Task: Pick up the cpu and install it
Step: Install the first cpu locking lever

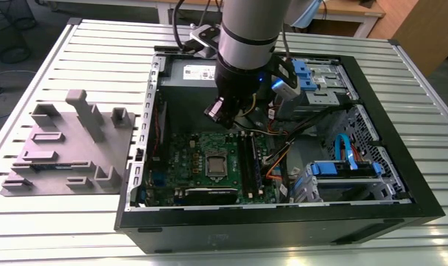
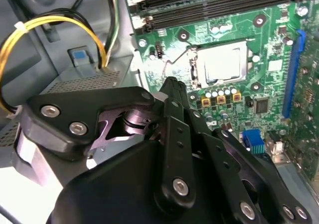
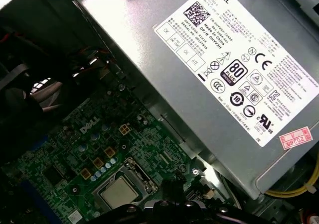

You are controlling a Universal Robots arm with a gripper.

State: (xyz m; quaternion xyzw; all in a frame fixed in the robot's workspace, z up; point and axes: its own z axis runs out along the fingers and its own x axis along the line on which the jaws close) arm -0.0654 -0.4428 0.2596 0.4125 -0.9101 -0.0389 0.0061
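Nearest the lens in the second wrist view: black gripper (image 2: 172, 84), tip pointing toward the motherboard (image 2: 269, 50). The jaws are closed; the linkage overlaps itself from this angle. Nothing seen held at the tip.

Just beyond the tip: cpu (image 2: 222, 62), silver top up, lying flat inside the socket (image 2: 195, 64), apart from the gripper. Same chip visible in the first wrist view (image 3: 117, 191), beside the power supply (image 3: 214, 69), and in the exterior view (image 1: 215, 164), mid-board within the open case (image 1: 283, 221). Gripper (image 1: 218, 113) hanging above the board there, between power supply and socket, not touching either.

Judged step: placement apparently done, cpu seated rather than carried; seating depth and the socket lever's position too small to confirm.

Any further move here calls for a straight vertical path, keeping clear of the yellow cables (image 2: 30, 30) near the tip and avoiding side pressure on the chip.

On the counter (image 1: 98, 44) at the exterior view's left: grey holder (image 1: 69, 144).
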